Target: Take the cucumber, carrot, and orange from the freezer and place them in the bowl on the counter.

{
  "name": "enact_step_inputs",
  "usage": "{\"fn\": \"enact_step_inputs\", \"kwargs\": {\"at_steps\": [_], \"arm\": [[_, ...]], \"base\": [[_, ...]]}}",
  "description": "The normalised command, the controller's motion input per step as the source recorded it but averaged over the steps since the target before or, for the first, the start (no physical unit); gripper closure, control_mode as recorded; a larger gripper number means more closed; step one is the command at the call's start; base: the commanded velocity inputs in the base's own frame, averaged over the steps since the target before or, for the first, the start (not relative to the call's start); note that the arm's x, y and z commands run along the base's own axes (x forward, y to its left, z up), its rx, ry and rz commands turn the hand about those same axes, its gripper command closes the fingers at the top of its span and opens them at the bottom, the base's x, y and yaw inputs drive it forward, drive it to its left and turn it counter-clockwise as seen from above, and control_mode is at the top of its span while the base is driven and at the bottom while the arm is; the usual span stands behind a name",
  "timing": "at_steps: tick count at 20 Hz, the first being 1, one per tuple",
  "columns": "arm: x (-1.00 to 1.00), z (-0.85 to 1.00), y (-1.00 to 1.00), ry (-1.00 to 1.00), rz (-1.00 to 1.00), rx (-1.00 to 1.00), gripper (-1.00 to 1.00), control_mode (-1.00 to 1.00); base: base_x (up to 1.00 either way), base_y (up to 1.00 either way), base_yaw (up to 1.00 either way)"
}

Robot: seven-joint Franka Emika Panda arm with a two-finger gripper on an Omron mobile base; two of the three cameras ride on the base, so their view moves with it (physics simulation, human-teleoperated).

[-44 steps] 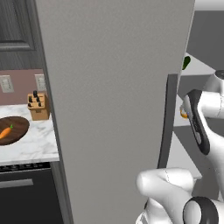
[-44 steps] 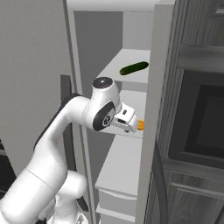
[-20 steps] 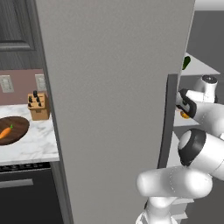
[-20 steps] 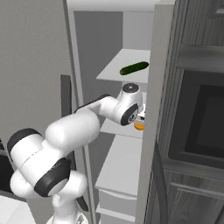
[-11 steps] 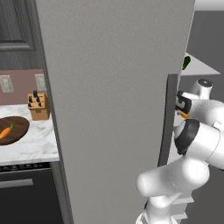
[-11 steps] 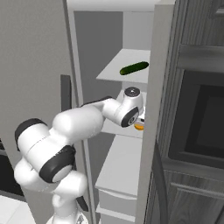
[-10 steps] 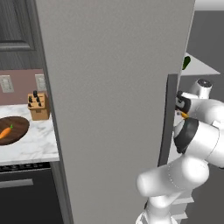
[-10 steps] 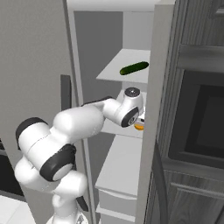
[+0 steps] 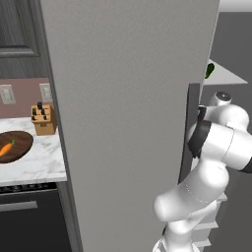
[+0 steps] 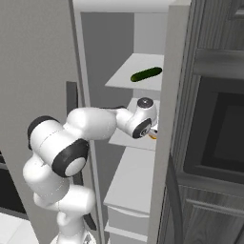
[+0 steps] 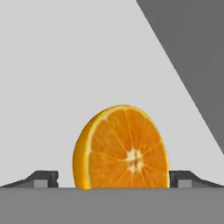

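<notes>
No writing on orange point(image 11: 122, 148)

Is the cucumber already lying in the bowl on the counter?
No, the cucumber lies on a freezer shelf; the bowl holds the carrot.

Arm outstretched, claw point(image 11: 113, 179) wide open, fingertips point(image 11: 43, 178) apart.
</notes>
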Motion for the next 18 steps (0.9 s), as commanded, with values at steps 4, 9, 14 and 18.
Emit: {"fn": "enact_step_inputs", "kwargs": {"at_steps": [4, 9, 14, 18], "arm": [[0.17, -0.25, -0.04, 0.0, 0.0, 0.0, 1.0, -1.0], [0.01, 0.0, 0.0, 0.0, 0.0, 0.0, 1.0, -1.0], [-0.17, 0.0, 0.0, 0.0, 0.0, 0.0, 1.0, -1.0], [-0.72, 0.07, 0.0, -0.07, 0.0, 0.0, 1.0, -1.0]], "base": [[0.0, 0.0, 0.0], [0.0, 0.0, 0.0], [0.0, 0.0, 0.0], [0.0, 0.0, 0.0]]}}
